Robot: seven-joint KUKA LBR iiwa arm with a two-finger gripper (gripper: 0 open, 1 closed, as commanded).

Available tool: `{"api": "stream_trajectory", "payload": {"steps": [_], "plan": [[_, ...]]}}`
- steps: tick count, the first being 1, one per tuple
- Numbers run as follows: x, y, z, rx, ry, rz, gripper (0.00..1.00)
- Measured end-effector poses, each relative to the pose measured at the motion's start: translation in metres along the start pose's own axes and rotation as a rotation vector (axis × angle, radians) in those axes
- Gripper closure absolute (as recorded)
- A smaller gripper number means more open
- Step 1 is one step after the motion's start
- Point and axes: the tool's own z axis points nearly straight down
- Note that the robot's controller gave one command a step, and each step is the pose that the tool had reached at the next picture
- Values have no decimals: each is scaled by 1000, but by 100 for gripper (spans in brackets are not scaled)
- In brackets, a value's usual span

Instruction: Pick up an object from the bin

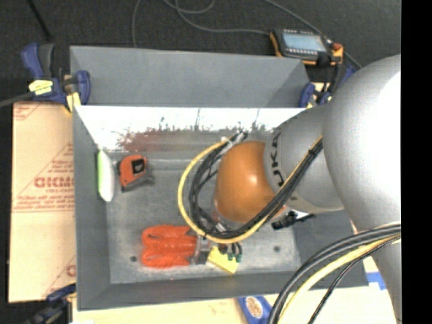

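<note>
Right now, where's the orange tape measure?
Camera view: the orange tape measure lies left in the bin, just right of the pale green stick, above the red-orange thing.

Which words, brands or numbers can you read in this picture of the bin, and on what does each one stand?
"UKA": on the grey arm, running along the casing; the start of the word is hidden.
Orange tape measure, by the bin's left wall: dark label on its face, too small to read.
Handheld device beyond the bin's far rim: a lit screen, too blurred to read.
</note>
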Motion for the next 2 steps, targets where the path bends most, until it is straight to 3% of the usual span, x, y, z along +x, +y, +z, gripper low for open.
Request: {"api": "stream_trajectory", "payload": {"steps": [1, 2], "plan": [[0, 0, 0, 0, 0, 1, 100], [-6, -6, -63, 3, 8, -37, 100]]}}
